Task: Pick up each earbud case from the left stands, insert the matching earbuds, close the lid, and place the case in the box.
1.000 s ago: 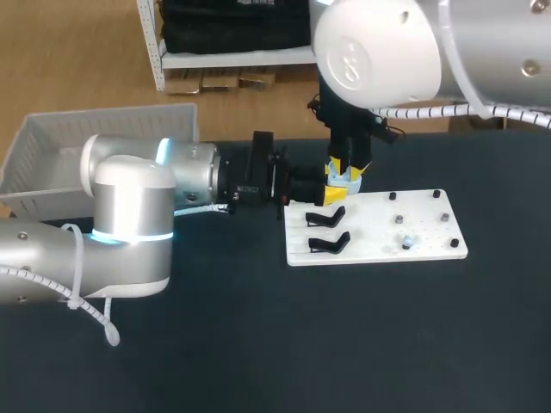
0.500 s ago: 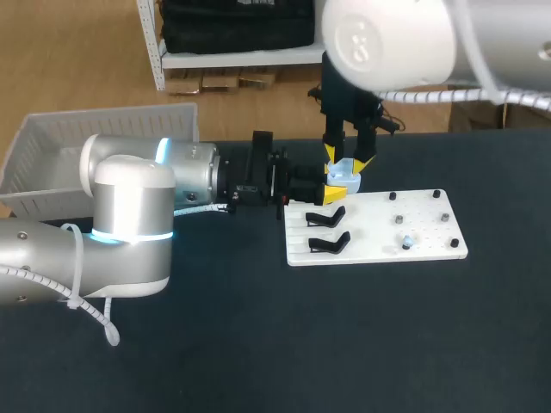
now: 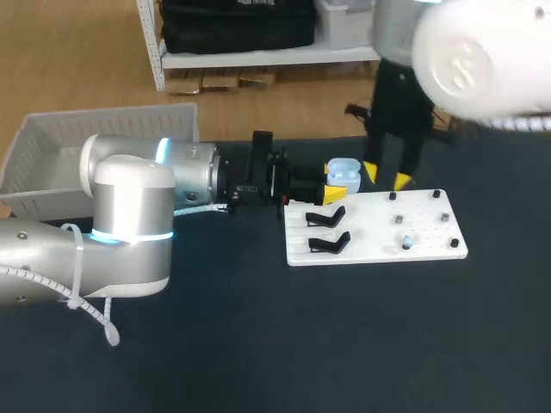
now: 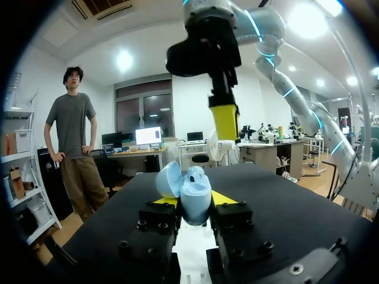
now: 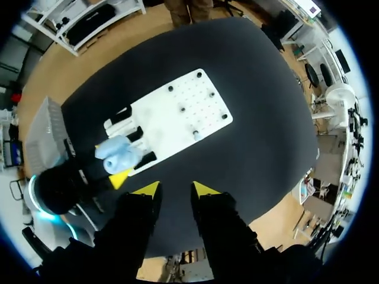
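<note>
My left gripper [image 3: 331,186] is shut on a light blue earbud case [image 3: 343,175], held just behind the white board [image 3: 430,234]. In the left wrist view the case [image 4: 194,195] sits upright between the fingers of that gripper [image 4: 195,205], its lid [image 4: 169,180] tipped open. My right gripper [image 3: 385,177] hangs open and empty to the right of the case, above the board's back edge. From the right wrist view its gripper [image 5: 176,189] is high above the table, with the case [image 5: 118,155] and board [image 5: 177,112] far below. A small earbud [image 3: 406,242] lies on the board.
Three black stands [image 3: 325,216] [image 3: 329,243] sit at the board's left end, and small black pegs [image 3: 393,196] dot its right part. A white basket [image 3: 52,146] stands at the table's far left, behind my left arm.
My right gripper has let go at the case, opened, and risen away to the right. The left arm and the case have stayed put.
</note>
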You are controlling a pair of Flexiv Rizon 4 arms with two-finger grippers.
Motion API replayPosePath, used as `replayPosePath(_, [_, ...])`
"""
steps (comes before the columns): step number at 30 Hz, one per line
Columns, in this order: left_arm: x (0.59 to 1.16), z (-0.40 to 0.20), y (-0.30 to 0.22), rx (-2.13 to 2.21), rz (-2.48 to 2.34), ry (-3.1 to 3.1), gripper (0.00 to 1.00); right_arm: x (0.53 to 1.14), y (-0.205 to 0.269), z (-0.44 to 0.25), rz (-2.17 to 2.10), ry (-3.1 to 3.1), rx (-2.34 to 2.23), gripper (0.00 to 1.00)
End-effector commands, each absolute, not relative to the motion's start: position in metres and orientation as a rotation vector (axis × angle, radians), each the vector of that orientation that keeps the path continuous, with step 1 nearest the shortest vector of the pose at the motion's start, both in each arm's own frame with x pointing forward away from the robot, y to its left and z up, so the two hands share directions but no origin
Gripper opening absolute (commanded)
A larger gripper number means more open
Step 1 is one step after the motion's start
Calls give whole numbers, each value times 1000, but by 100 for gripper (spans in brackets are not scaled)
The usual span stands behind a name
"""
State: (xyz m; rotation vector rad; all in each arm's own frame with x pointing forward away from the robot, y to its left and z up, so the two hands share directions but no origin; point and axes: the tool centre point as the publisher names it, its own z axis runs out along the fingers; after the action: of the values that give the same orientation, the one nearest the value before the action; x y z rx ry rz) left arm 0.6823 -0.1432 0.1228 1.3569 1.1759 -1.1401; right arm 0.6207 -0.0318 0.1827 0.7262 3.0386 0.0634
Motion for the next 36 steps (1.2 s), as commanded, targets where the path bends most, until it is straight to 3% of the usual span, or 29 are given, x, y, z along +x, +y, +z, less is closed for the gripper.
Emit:
replayPosePath(1, [681, 122, -143, 1351, -1135, 1172, 0, 600, -54, 171, 278, 2984, 669, 35])
replayPosePath(18, [681, 122, -143, 1351, -1135, 1172, 0, 597, -69, 99, 295, 3024, 481, 45])
replayPosePath(23, [681, 122, -143, 1351, -1135, 1172, 0, 607, -74, 70, 174, 3029, 545, 53])
replayPosePath(36, [681, 122, -143, 1351, -1135, 1172, 0, 623, -74, 52, 138, 2999, 707, 44])
